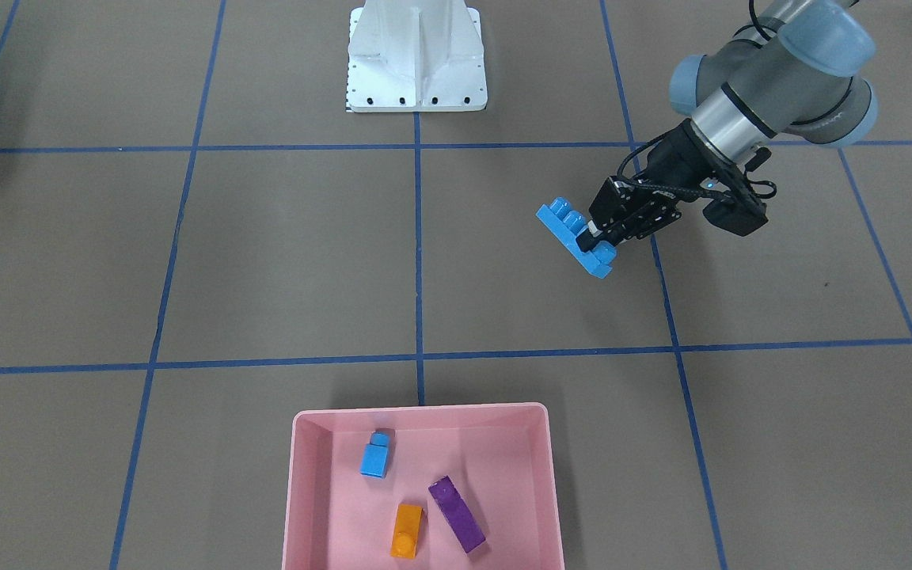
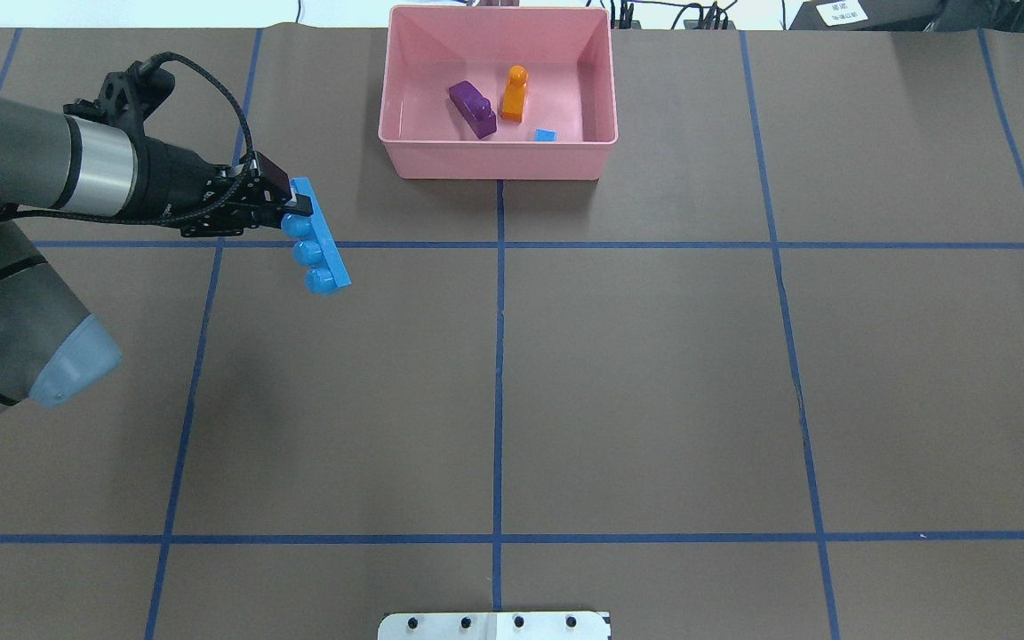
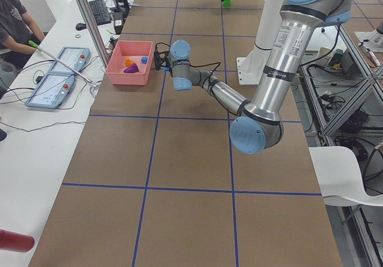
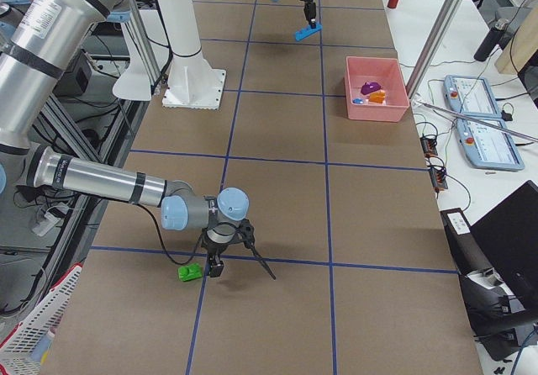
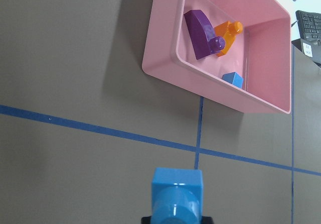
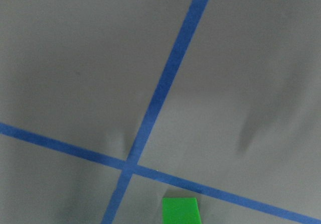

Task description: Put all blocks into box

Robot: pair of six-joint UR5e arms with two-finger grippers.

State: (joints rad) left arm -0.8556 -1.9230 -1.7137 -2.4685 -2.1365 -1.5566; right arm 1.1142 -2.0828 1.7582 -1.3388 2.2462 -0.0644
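Counting what lies in the pink box (image 1: 503, 455), three of the five blocks are already home: the small blue block (image 1: 375, 457), the orange block (image 1: 406, 531) and the purple block (image 1: 457, 514) rest on its floor, the orange and purple close together, the small blue one a little apart. Two remain outside.

The long blue block (image 2: 321, 242) is pinched at one end by the left gripper (image 2: 297, 210), whose fingers are pressed onto it; it juts out sideways, apparently lifted off the table (image 2: 654, 400), on the robot's left of the box and well apart from it. I judge this one to be mid-carry, with the travel over the rim and the release not yet done.

The green block (image 4: 190, 272) lies on the table far off to the robot's right, near a crossing of blue tape lines (image 6: 165, 83). The right gripper (image 4: 214, 266) sits just beside it; whether its fingers are spread or closed, I cannot tell. That block looks least advanced.
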